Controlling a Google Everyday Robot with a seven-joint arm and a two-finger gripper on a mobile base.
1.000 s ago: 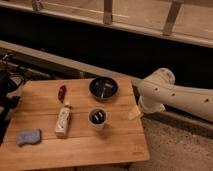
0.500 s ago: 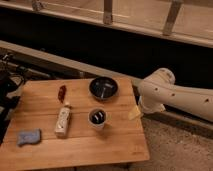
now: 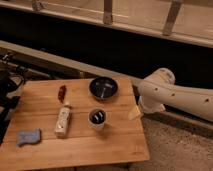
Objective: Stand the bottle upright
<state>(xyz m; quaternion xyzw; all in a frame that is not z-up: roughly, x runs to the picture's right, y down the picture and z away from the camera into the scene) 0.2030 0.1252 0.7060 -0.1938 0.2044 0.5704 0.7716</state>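
Shows pale bottle [image 3: 62,121] lying flat, left of the cup [image 3: 97,118]; puts gripper [image 3: 135,112] right of cup, grip state impossible to tell.

Dim, warm light from above. Counter [image 3: 100,145] evenly lit w/ orange cast; shadows on it short & soft. Behind it a nearly black band, then a paler strip along the top w/ mild glare. White arm [image 3: 175,92] is the brightest thing, w/ a soft highlight on top. Gripper [image 3: 135,112] at counter's right edge, under arm, partly shaded. Far left falls to black.
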